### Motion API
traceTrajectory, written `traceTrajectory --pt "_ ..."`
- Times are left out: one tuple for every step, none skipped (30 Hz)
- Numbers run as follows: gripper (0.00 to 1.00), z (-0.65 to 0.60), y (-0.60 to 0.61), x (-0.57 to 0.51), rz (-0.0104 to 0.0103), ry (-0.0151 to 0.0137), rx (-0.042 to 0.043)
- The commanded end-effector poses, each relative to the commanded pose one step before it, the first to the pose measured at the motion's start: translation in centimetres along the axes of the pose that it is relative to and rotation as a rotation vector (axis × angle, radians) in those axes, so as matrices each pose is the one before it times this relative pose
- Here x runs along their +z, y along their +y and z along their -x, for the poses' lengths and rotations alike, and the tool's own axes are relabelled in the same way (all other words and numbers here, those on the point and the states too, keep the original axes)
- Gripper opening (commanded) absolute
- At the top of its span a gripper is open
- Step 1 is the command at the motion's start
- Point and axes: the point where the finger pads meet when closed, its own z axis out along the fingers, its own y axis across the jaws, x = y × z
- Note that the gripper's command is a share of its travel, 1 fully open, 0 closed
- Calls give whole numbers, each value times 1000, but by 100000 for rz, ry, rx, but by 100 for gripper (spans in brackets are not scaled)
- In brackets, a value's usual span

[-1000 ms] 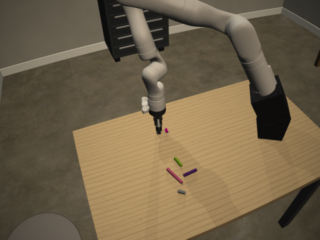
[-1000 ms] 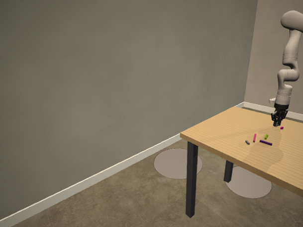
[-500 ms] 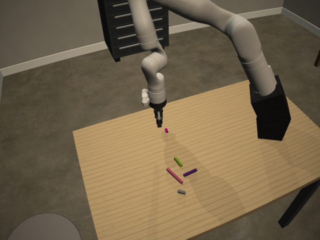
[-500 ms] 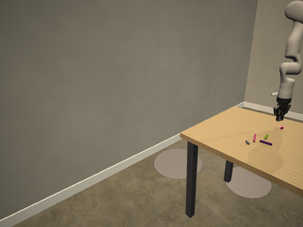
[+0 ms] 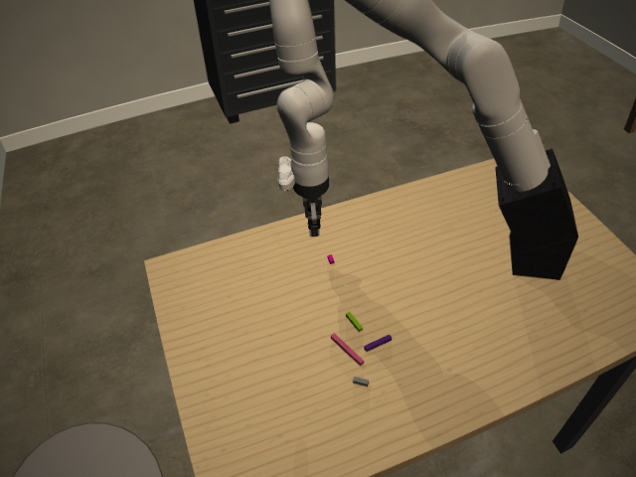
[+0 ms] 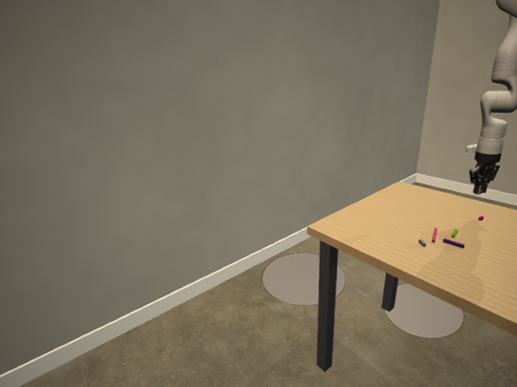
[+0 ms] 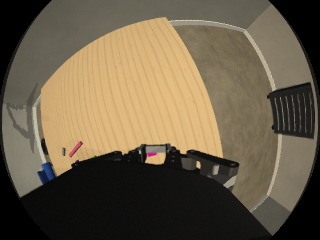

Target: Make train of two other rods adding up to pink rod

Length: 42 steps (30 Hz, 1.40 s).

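My gripper (image 5: 314, 234) (image 6: 479, 190) (image 7: 156, 150) is shut on a grey rod, held across the fingertips, high above the table's far part. The magenta rod (image 5: 330, 258) (image 6: 480, 217) (image 7: 151, 154) lies on the table beyond the fingertips. The lime rod (image 5: 354, 321) (image 6: 454, 233) lies nearer the table's middle. The pink rod (image 5: 347, 349) (image 6: 434, 234) (image 7: 76, 149) lies beside it, roughly parallel. The purple rod (image 5: 378, 343) (image 6: 453, 243) lies at a different angle, close to the pink rod's side. A second grey rod (image 5: 361, 381) (image 6: 421, 242) (image 7: 64, 151) lies beyond the pink rod's near end.
The wooden table (image 5: 246, 308) (image 6: 363, 221) (image 7: 130, 90) carries the rods. The arm's black base (image 5: 539, 231) stands at its right side. A dark drawer cabinet (image 5: 218, 67) (image 7: 292, 111) stands on the floor behind the table.
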Motion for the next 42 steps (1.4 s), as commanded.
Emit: traceTrajectory --pt "26 -306 -1059 -914 -1145 348 -1979" --pt "26 0 0 -35 0 1 -1" --pt "26 0 0 -19 0 1 -1" --pt "26 0 0 -8 0 0 0" --pt "26 0 0 0 0 0 0" --pt "26 0 0 0 0 0 0" --pt "26 0 0 -1 0 0 0" --pt "26 0 0 0 0 0 0" --pt "26 0 0 0 0 0 0" --pt "26 0 0 0 0 0 0" --pt "26 0 0 0 0 0 0" --pt "26 0 0 0 0 0 0" --pt "26 0 0 0 0 0 0" --pt "26 4 -9 1 -3 -2 25" --pt "26 26 -58 5 -20 -16 163" --pt "26 65 -143 11 -47 -38 399" --pt "26 114 -246 18 -77 -64 696" --pt "26 170 -355 25 -103 -88 1019" --pt "26 230 -456 29 -117 -106 1339" --pt "26 289 -539 29 -115 -111 1631" --pt "26 343 -597 26 -96 -102 1875" --pt "26 0 0 0 0 0 0" --pt "26 0 0 0 0 0 0" --pt "26 389 -627 18 -63 -77 2055" --pt "26 422 -627 8 -21 -37 2163" --pt "26 440 -600 -4 24 12 2192" --pt "26 439 -552 -17 63 64 2142" --pt "26 419 -488 -27 92 111 2017" --pt "26 383 -415 -34 107 145 1824" --pt "26 333 -338 -37 109 161 1575" --pt "26 272 -262 -36 99 157 1285" --pt "26 206 -190 -30 81 135 973" --pt "26 140 -125 -22 57 99 662" --pt "26 80 -70 -13 34 60 379" --pt "26 33 -28 -6 14 25 154" --pt "26 5 -4 -1 2 4 24" --pt "26 0 0 0 0 0 0" --pt "26 0 0 0 0 0 0" --pt "26 0 0 0 0 0 0" --pt "26 0 0 0 0 0 0" --pt "26 0 0 0 0 0 0" --pt "26 0 0 0 0 0 0"
